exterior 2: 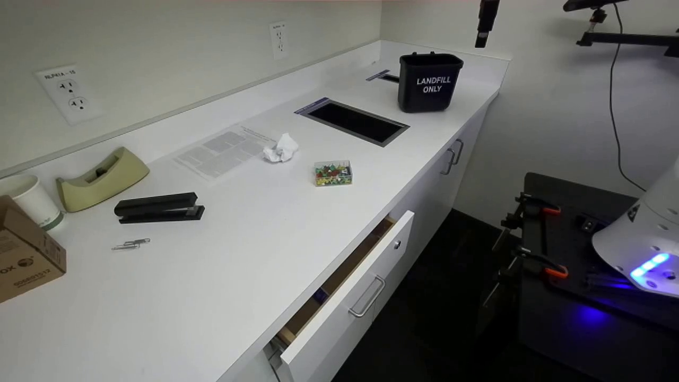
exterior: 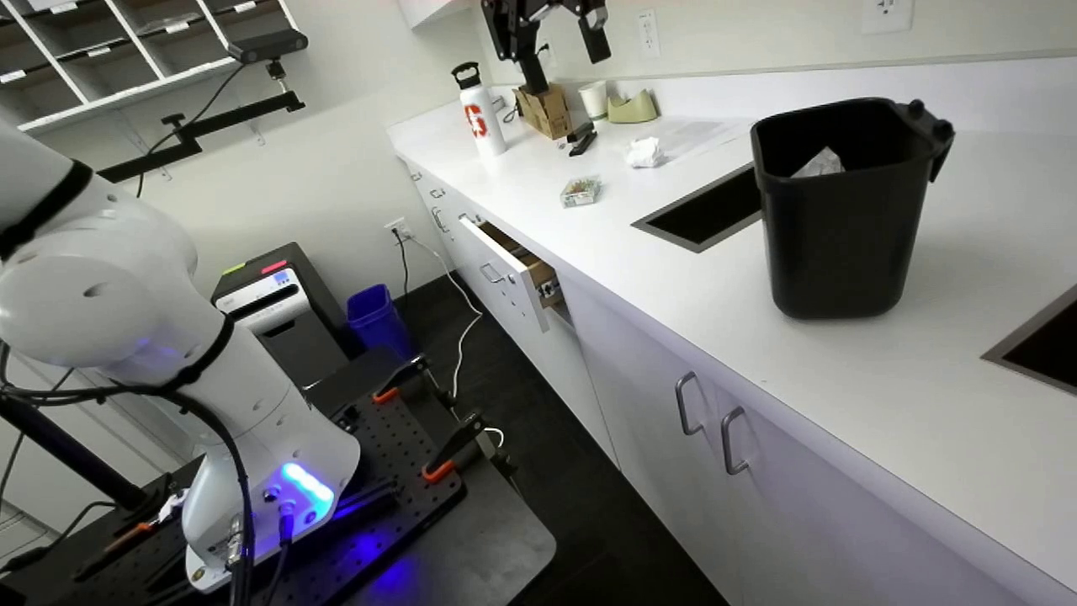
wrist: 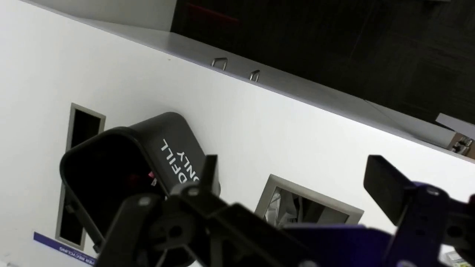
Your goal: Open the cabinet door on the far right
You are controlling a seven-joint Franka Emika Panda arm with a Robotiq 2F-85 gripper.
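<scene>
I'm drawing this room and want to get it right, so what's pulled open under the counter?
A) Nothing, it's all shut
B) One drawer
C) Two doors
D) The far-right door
B: in both exterior views the drawer juts out past the edge of the counter, while the far-right door and the neighbour door sit flat and shut.

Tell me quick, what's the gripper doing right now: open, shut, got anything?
Gripper: open, holding nothing; its jaws stand wide apart in the wrist view.
</scene>
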